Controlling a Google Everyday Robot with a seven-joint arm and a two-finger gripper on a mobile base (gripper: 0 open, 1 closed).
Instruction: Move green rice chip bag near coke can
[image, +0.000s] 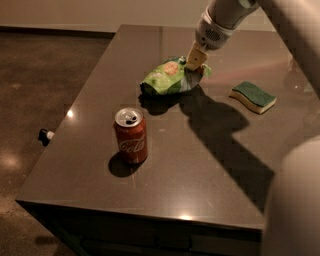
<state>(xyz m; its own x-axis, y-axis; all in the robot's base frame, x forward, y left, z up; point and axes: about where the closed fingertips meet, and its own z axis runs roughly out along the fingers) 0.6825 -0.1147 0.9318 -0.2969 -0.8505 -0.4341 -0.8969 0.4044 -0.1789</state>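
- The gripper (196, 64) pinches the right end of the crinkly green rice chip bag (165, 79), mid-table.
- The cylindrical red coke can (131, 137) stands upright nearby on the glossy dark table (200, 165).

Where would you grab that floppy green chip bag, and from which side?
Probably by the crumpled end nearest the sponge, from above: the green rice chip bag is wide and soft, so only a gathered edge fits. The hand is shut on that end now.
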